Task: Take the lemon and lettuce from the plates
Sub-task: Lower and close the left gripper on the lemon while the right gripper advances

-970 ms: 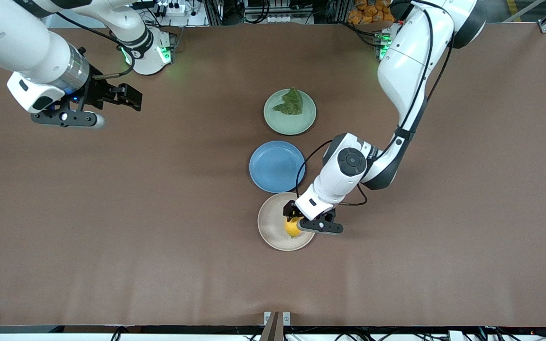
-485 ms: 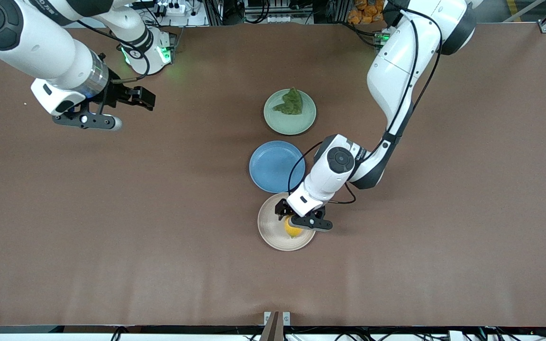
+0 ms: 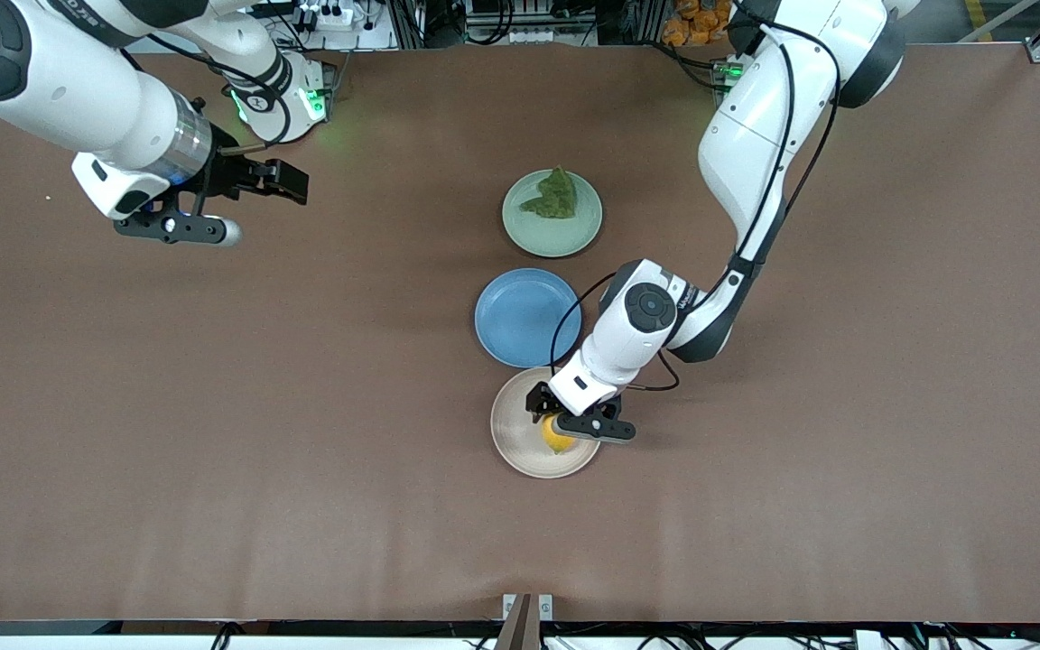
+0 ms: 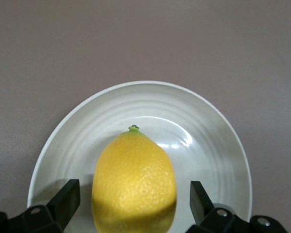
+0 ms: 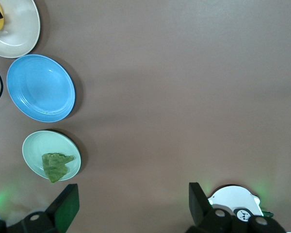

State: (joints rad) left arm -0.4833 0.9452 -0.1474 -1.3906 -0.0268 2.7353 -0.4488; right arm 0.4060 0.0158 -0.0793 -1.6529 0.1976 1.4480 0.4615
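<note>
The yellow lemon [image 3: 557, 440] lies on the beige-cream plate [image 3: 520, 442], the plate nearest the front camera. My left gripper [image 3: 554, 424] is low over it, open, one finger on each side of the lemon [image 4: 134, 184], with gaps on both sides; the plate's rim [image 4: 150, 92] shows around it. The dark green lettuce [image 3: 552, 196] lies on the mint green plate [image 3: 552, 236], farthest from the front camera; both show in the right wrist view, lettuce [image 5: 56, 165] on plate [image 5: 36, 145]. My right gripper [image 3: 281, 183] is open and empty, in the air over bare table toward the right arm's end.
A blue plate [image 3: 527, 317] sits between the two task plates, touching the beige one; it also shows in the right wrist view [image 5: 40, 88]. The right arm's base [image 3: 290, 99] stands at the table's top edge. The brown table [image 3: 213, 433] is wide around the plates.
My right gripper has moved toward the plates across the table. My left gripper has shifted slightly along the beige plate and settled around the lemon.
</note>
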